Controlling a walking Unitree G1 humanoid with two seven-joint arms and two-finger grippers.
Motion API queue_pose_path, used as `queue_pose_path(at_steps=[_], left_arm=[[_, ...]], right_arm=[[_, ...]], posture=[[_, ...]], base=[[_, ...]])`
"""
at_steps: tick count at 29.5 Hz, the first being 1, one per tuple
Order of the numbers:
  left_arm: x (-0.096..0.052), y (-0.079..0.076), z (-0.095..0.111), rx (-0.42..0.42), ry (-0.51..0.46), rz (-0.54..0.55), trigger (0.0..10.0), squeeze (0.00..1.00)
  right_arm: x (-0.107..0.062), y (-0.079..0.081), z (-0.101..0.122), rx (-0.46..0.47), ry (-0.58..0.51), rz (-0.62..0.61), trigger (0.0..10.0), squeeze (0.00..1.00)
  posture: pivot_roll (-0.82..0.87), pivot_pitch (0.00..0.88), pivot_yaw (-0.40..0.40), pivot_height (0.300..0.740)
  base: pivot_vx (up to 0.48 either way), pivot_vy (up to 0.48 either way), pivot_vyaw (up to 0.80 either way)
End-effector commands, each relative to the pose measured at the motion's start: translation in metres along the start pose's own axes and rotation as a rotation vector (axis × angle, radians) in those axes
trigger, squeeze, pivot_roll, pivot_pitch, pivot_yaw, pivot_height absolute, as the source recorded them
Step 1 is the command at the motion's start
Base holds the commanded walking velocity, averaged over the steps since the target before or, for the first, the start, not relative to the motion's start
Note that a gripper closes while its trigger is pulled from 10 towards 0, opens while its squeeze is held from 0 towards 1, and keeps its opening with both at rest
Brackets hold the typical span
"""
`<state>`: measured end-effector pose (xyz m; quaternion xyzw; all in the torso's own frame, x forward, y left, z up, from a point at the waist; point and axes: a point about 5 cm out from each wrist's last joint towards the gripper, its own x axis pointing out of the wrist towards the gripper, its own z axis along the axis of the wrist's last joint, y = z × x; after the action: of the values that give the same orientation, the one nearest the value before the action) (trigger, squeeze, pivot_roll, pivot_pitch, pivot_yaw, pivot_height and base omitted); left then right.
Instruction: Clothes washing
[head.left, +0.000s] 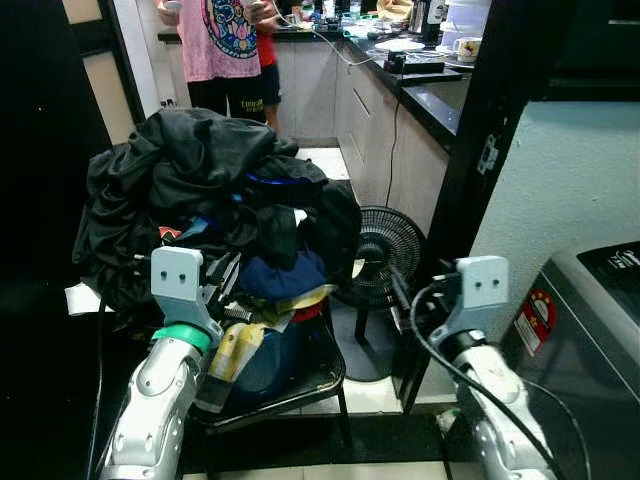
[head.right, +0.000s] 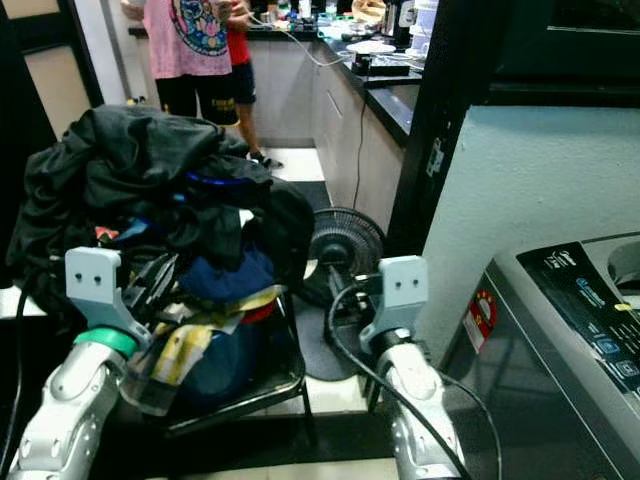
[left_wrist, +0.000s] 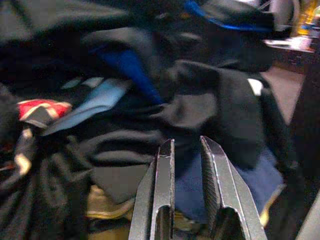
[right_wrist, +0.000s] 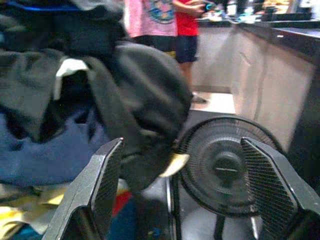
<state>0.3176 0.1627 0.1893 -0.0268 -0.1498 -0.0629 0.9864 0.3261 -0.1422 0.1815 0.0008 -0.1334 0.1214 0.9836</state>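
1. two grippers were up in front of the clothes pile (head.left: 215, 200), heaped on a dark chair (head.left: 320, 375) at centre left of the head view.
2. left gripper (left_wrist: 186, 150) sat at the front of the pile, fingers nearly closed with a thin gap, clamping nothing; dark fabric just ahead of the tips.
3. right gripper (right_wrist: 182, 165) was spread wide and empty, aimed at the pile's right edge and the floor fan (head.left: 385, 250) behind it.
4. washing machine (head.right: 560, 340) was at the lower right of the frame, well apart from the pile.
5. risk, as a guess: the heap was tall and tangled, so pulling one piece could drag others off the chair onto the floor; cause would be a low grab under the stack.
6. risk: the right gripper could snag the fan grille or its own cable (head.left: 440, 350) if it pushed further in.
7. open room: narrow floor strip between chair and wall (head.left: 570, 190); a person (head.left: 235, 50) stood at the upper left by the counter (head.left: 420, 90), well clear.
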Motion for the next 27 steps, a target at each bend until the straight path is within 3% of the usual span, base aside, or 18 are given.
queue_pose_path(at_steps=[1,4,8,11,18,21,27], left_arm=[[0.000,0.001,0.000,0.009,-0.012,0.019,10.0,0.00],[0.000,0.001,0.000,0.008,-0.013,0.021,10.0,0.00],[0.001,0.002,0.001,0.001,-0.019,0.043,10.0,0.00],[0.001,0.002,0.001,0.000,-0.019,0.044,10.0,0.00],[0.002,0.003,0.000,-0.007,-0.023,0.055,10.0,0.00],[0.002,0.002,-0.003,-0.047,-0.008,0.049,10.0,0.00],[0.001,0.004,-0.001,-0.045,-0.027,0.039,10.0,0.00]], right_arm=[[0.002,0.002,-0.003,-0.001,0.018,0.017,10.0,0.00],[0.003,0.002,-0.004,-0.007,0.021,0.025,10.0,0.00],[0.006,0.006,-0.003,-0.050,0.034,0.081,10.0,0.00],[0.006,0.007,-0.003,-0.028,0.024,0.080,10.0,0.00],[0.009,0.006,0.002,-0.038,0.012,0.073,10.0,0.00],[0.011,0.005,0.004,-0.046,0.005,0.075,10.0,0.00],[0.011,0.004,0.004,-0.052,0.005,0.071,10.0,0.00]], posture=[[0.00,0.000,0.007,0.740],[0.01,0.000,0.004,0.740],[0.01,0.000,-0.005,0.740],[0.00,0.000,-0.007,0.740],[0.00,0.000,-0.012,0.740],[0.00,0.000,-0.013,0.740],[0.00,0.000,-0.014,0.740]], base=[[0.337,0.000,0.00],[0.340,0.000,0.00],[0.345,0.000,0.80],[0.344,0.000,0.80],[0.339,0.000,0.00],[0.000,0.000,0.00],[0.000,0.000,0.00]])
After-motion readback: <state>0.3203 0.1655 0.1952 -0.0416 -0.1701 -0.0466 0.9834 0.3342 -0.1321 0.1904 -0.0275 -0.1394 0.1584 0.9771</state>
